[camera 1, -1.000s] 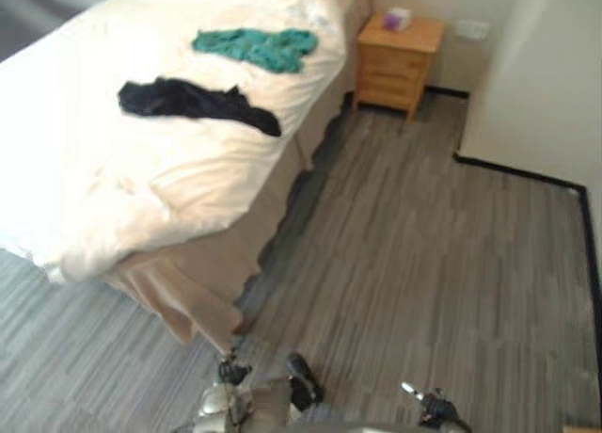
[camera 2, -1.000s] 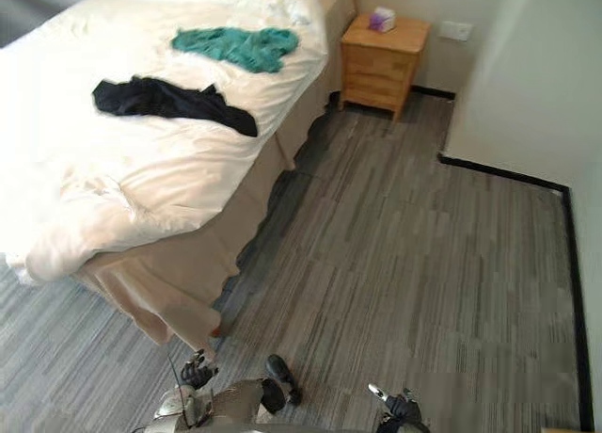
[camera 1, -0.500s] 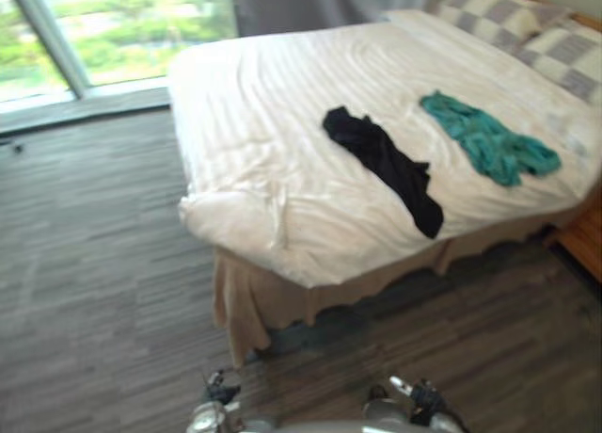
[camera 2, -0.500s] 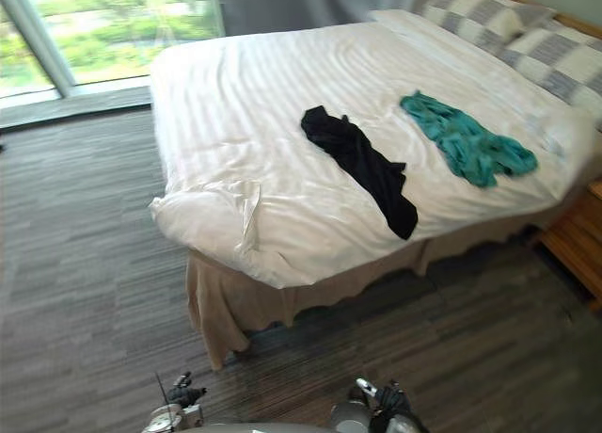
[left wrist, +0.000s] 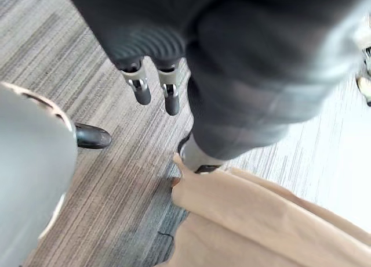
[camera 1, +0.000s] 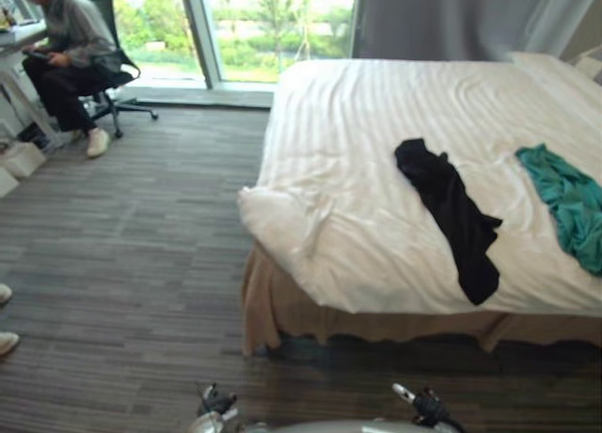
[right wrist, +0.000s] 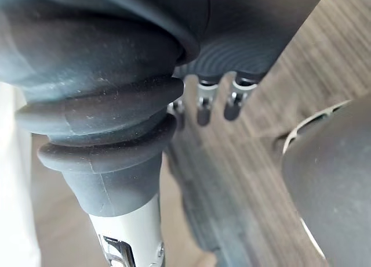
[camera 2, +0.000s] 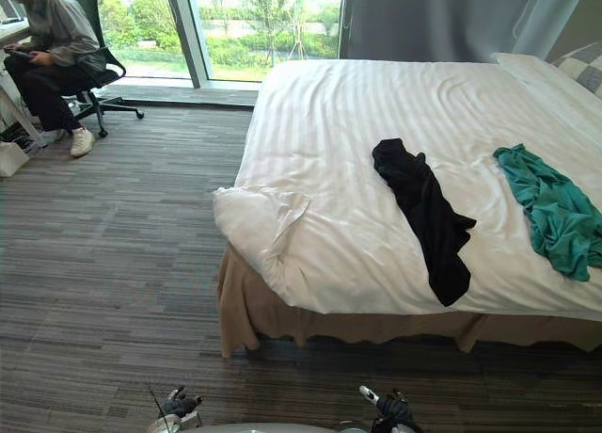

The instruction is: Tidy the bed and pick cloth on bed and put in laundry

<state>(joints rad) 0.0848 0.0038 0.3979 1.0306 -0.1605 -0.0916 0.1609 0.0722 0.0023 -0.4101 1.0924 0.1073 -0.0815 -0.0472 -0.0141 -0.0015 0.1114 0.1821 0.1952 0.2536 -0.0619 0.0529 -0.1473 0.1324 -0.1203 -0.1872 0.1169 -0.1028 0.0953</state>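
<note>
From where I stand, the job looks barely begun. The wide bed with its white striped duvet (camera 2: pixel 357 104) is mostly smooth. The duvet's near corner (camera 2: pixel 256 221), though, is bunched and folded over above the tan bed skirt (camera 2: pixel 310 325), so the tidying is not done. A long black garment (camera 2: pixel 423 216) lies crumpled across the middle of the duvet, its lower end close to the near edge. A rumpled teal garment (camera 2: pixel 555 212) lies apart from it, toward the head of the bed. Both have yet to be picked up and taken to the laundry. The robot faces the bed's side from the grey striped carpet (camera 2: pixel 113 264), already within reach, I'd judge. Its left hand (left wrist: pixel 168 96) hangs over the carpet near the bed skirt, fingers straight and loose, grasping nothing. The right hand (right wrist: pixel 204 101) likewise hangs relaxed and empty above the carpet.
</note>
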